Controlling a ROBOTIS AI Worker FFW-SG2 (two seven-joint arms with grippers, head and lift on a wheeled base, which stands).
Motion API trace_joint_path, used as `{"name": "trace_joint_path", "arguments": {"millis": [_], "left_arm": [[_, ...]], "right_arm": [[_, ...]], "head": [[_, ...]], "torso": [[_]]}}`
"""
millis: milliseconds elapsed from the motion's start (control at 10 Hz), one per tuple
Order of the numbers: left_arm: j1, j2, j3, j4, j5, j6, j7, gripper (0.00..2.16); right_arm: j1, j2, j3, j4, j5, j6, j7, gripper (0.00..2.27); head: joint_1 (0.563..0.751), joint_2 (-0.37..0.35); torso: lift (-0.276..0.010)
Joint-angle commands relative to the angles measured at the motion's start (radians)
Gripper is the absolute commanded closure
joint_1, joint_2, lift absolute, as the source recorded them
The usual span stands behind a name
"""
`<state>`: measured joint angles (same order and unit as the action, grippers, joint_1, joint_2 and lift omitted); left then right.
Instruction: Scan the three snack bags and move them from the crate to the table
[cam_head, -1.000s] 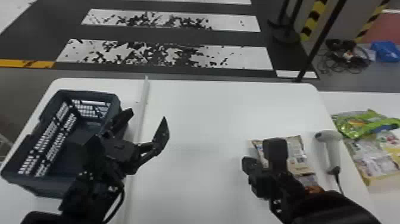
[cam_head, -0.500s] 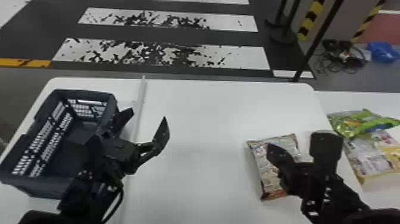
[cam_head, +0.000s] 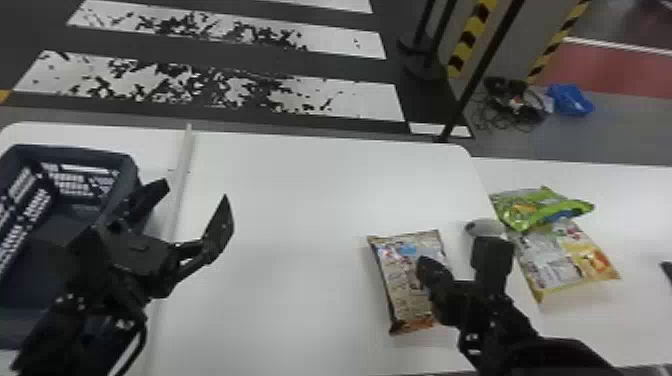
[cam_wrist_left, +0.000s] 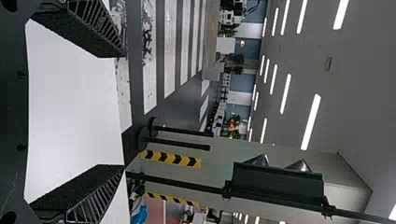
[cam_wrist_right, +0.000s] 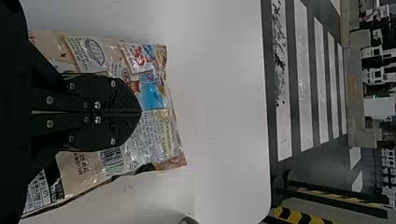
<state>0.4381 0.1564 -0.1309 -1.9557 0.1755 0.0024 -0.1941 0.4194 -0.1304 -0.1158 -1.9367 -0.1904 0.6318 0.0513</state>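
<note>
Snack bag (cam_head: 400, 285) lies face-down below the right pincer (cam_wrist_right: 141, 112), whose fingers meet, seemingly on nothing; spread them before dipping, then pinch gently across its middle. Left pincer (cam_head: 197, 191) gapes empty, crate (cam_head: 90, 151) beside it.

5 o'clock, head view: beige snack bag (cam_head: 402, 270) bears dense print, barcode (cam_wrist_right: 112, 161) | 4 o'clock: yellow-edged snack bag (cam_head: 550, 260), print too small to read | 1 o'clock: yellow-black warning stripes (cam_head: 469, 39) on grey wall (cam_head: 517, 55), no lettering legible
</note>
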Motion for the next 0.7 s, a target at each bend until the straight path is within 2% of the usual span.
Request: {"name": "trace_joint_path", "arguments": {"millis": [0, 200, 300, 400, 500, 600], "left_arm": [[0.004, -0.001, 0.002, -0.008, 0.001, 0.000, 0.007, 0.02], [0.007, -0.003, 0.008, -0.020, 0.004, 0.000, 0.044, 0.02], [0.016, -0.005, 0.007, -0.040, 0.007, 0.000, 0.090, 0.02], [0.024, -0.006, -0.001, -0.058, 0.009, -0.003, 0.165, 0.02], [0.025, -0.008, -0.001, -0.063, 0.009, -0.009, 0.211, 0.02], [0.027, -0.005, 0.001, -0.065, 0.010, -0.012, 0.226, 0.02]], "right_arm": [[-0.028, -0.003, -0.016, 0.088, -0.011, -0.040, 0.010, 2.25], [-0.045, -0.005, -0.027, 0.147, -0.026, -0.074, 0.012, 2.25], [-0.050, -0.005, -0.027, 0.165, -0.026, -0.086, 0.012, 2.25], [-0.051, -0.005, -0.027, 0.171, -0.029, -0.102, 0.012, 2.25], [-0.037, -0.005, -0.035, 0.145, -0.058, -0.111, 0.015, 2.25], [0.004, -0.003, -0.054, 0.061, -0.092, -0.105, 0.022, 2.02]], "head": [[0.695, -0.208], [0.695, -0.218], [0.695, -0.218], [0.695, -0.210], [0.695, -0.197], [0.695, -0.189]], "torso": [[-0.062], [-0.062], [-0.062], [-0.062], [-0.062], [-0.062]]}}
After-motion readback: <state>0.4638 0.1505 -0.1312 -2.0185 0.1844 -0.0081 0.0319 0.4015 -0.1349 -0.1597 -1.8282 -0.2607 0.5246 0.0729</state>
